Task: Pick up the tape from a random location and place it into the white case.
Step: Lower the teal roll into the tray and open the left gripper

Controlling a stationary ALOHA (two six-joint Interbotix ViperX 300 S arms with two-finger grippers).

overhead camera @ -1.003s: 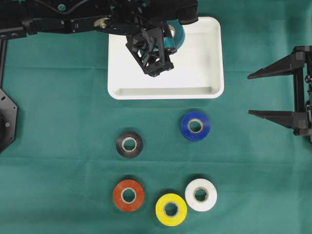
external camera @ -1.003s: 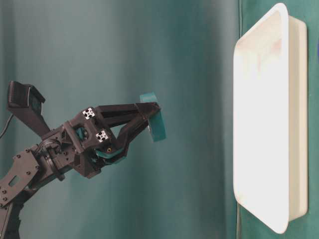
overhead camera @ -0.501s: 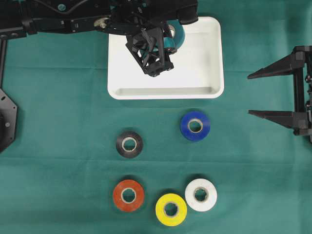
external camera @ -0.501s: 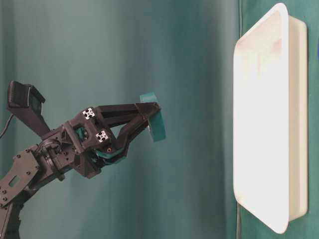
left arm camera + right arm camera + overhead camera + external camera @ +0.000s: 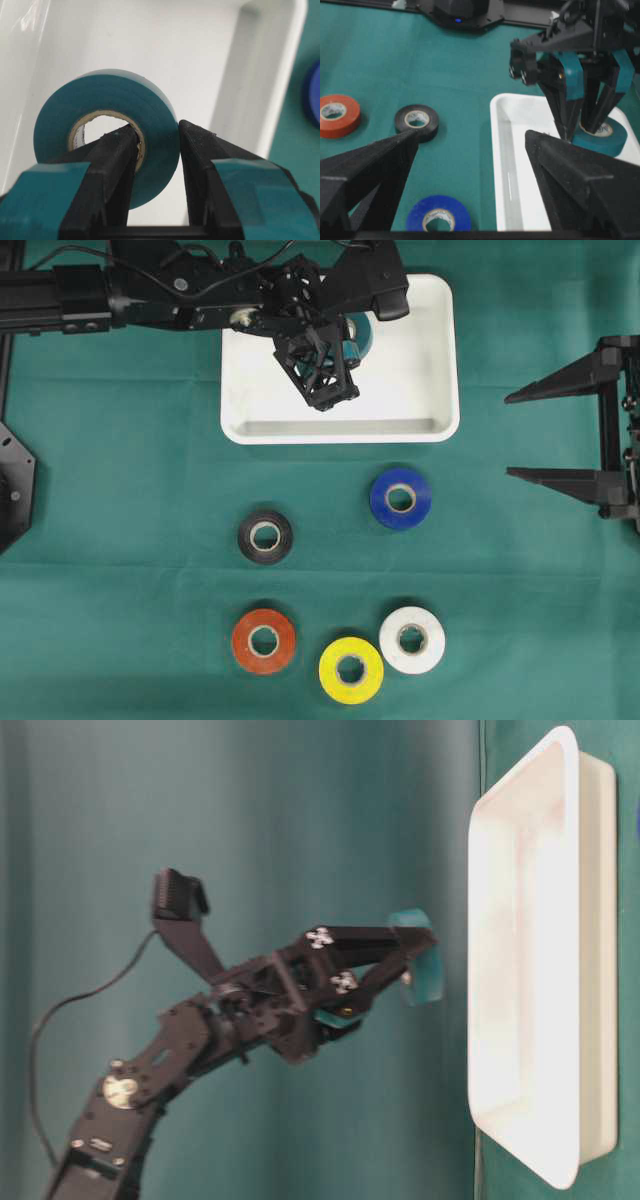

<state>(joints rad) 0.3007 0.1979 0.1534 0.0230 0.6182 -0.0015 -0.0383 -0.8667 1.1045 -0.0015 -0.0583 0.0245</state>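
gripping the teal roll of tape (image 5: 107, 140) through its wall, the left pincer (image 5: 157, 150) has one black finger (image 5: 117, 155) inside the cardboard core and the other against the outer face, jaws clamped tight on it. directly under this pincer lies the large shallow white plastic case (image 5: 440, 360) with rounded corners; the roll hangs in the air above its rim, not touching its floor. the right pincer (image 5: 525, 435) stands well off to the case's right with jaws spread wide and nothing between them. on the green cloth (image 5: 120, 540) nearer the camera than the left pincer lie a blue roll (image 5: 401, 498), a black roll (image 5: 265, 536), an orange roll (image 5: 264, 641), a yellow roll (image 5: 351, 670) and a white roll (image 5: 412, 640).
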